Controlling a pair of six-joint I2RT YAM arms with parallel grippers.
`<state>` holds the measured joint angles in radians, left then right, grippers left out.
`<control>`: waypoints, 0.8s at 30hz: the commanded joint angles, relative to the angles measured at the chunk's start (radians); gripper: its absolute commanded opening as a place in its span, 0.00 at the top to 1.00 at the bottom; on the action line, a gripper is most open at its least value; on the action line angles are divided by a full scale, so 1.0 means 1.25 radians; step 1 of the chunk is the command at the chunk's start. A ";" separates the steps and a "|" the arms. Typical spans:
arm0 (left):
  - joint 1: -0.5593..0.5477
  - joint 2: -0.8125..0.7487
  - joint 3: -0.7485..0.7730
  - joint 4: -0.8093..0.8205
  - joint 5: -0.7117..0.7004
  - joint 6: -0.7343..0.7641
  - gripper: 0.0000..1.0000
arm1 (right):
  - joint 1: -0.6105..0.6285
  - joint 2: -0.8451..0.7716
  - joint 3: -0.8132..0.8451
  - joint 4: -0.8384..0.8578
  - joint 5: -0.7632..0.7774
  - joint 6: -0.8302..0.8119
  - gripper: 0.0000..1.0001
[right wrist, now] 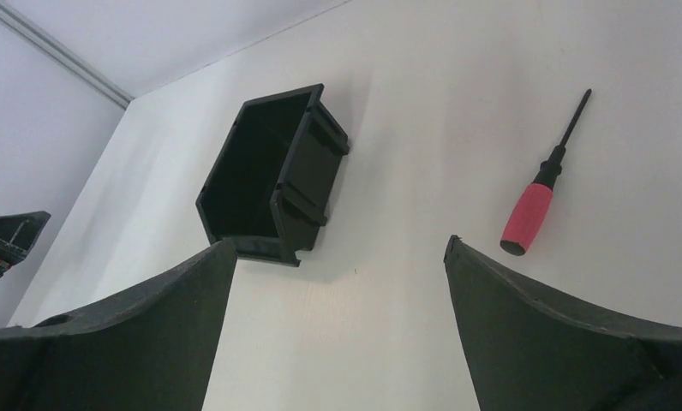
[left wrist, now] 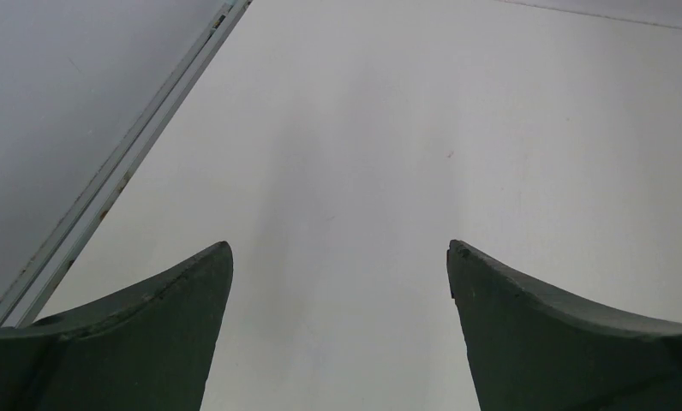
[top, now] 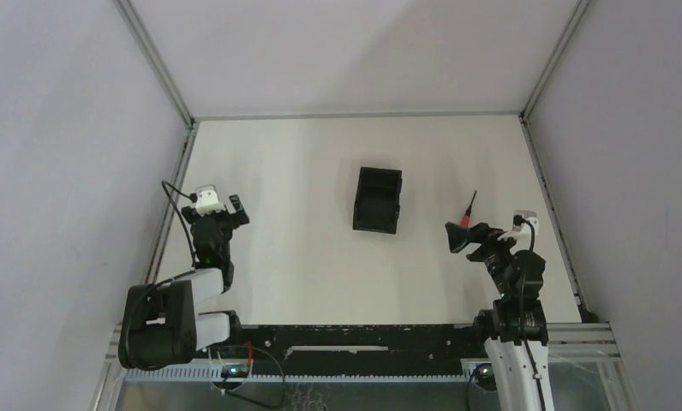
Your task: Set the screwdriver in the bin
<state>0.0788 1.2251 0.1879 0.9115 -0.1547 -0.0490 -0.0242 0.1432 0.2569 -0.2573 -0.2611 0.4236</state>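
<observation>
One: Both tools are showing from above; how is the right tool [top: 466, 235] standing?

Two: Its fingers [right wrist: 149, 325] are standing wide apart and gripping nothing. Mostly bare table [top: 303, 257] and a bit of the bin are showing between them in the right wrist view.

One: Where is the screwdriver [right wrist: 539, 193] lying?

Two: It is lying flat on the table, to the right of the bin [top: 378, 199] and well apart from it. Its red handle is pointing toward the near edge and its thin dark shaft is pointing toward the far side. From above, the right tool is hovering just beside the handle end. From the wrist, the handle is sitting ahead of the right finger, outside the gap between the two.

One: Is the tool touching it?

Two: No, a strip of table is showing between finger and handle in the wrist view, so they are sitting apart.

One: How is the bin sitting?

Two: It is standing upright near the middle of the table with its open top facing up, ahead of the right tool and to its left.

One: What is the left tool [left wrist: 339, 248] doing?

Two: Its fingers are spreading apart as well, pointing over bare table near the left edge rail [left wrist: 106, 184], well away from bin and screwdriver.
</observation>
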 commanded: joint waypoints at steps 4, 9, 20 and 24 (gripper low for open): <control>-0.005 0.003 0.040 0.033 -0.008 0.014 0.00 | 0.000 0.002 0.041 0.018 0.165 0.061 0.00; -0.005 0.003 0.040 0.033 -0.008 0.013 0.00 | 0.000 0.075 0.178 0.029 0.161 -0.009 0.02; -0.005 0.003 0.040 0.033 -0.008 0.014 0.00 | -0.061 0.734 0.819 -0.462 0.205 -0.109 0.01; -0.005 0.003 0.040 0.033 -0.008 0.014 0.00 | -0.092 0.900 0.887 -0.533 0.146 -0.133 0.02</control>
<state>0.0788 1.2251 0.1879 0.9115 -0.1547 -0.0452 -0.1135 1.1019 1.3388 -0.6598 -0.0296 0.3187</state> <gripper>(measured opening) 0.996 0.992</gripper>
